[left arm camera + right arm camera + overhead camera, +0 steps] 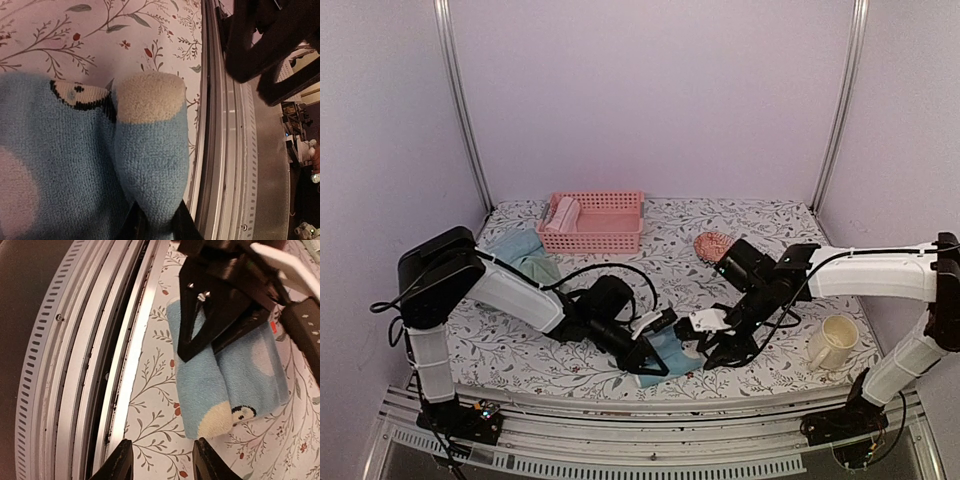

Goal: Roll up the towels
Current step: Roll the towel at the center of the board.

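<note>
Left gripper (155, 227) pinches the blue spotted towel (150, 165) at a fold; right gripper (162, 452) open, seemingly empty, beside it. Basket (592, 237) far, mug (832, 343) right.

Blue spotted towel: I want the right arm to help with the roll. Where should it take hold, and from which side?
Probably the blue spotted towel by its free end with the cream patch, coming in from where the right gripper hovers open. The fold is thick there, and the left gripper pinches it near the middle.

Both arms (510, 290) have white shells, black joints and black cables.
</note>
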`<state>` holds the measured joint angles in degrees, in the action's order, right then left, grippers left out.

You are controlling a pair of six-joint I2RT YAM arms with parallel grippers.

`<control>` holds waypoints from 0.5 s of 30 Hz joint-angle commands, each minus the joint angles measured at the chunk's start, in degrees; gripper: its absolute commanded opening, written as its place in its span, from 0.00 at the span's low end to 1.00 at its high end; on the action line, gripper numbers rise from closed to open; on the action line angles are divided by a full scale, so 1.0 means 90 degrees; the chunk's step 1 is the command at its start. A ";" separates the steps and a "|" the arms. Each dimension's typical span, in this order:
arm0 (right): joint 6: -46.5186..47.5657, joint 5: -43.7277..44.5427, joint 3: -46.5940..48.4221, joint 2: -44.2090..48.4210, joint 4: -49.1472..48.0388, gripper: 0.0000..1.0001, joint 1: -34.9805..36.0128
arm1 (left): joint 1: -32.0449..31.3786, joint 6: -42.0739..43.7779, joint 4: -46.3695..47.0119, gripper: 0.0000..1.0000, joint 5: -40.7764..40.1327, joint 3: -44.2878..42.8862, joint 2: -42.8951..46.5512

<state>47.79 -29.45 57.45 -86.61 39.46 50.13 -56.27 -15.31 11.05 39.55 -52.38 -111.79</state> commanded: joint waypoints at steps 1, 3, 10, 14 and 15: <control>0.0158 0.1196 -0.0268 -0.0309 -0.1187 0.44 0.0540 | 0.0068 -0.0222 -0.0763 0.07 0.0532 0.0319 -0.0738; 0.0165 0.1417 -0.0281 -0.0467 -0.1444 0.45 0.0730 | 0.0088 -0.0202 -0.0796 0.08 0.0567 0.0281 -0.0811; 0.0204 0.1642 -0.0346 -0.0978 -0.1940 0.46 0.1143 | 0.0104 -0.0018 -0.1224 0.08 0.0483 -0.0027 -0.0962; 0.0198 0.1704 -0.0456 -0.1299 -0.2080 0.43 0.1188 | 0.0159 0.0055 -0.1436 0.09 0.0431 -0.0128 -0.0968; 0.0205 0.1729 -0.0496 -0.1364 -0.2089 0.39 0.1188 | 0.0179 0.0085 -0.1484 0.12 0.0410 -0.0129 -0.0917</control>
<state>49.15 -16.10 54.68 -96.16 23.27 60.34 -54.98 -15.99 10.13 48.47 -55.53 -115.90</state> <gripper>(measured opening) 0.441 0.117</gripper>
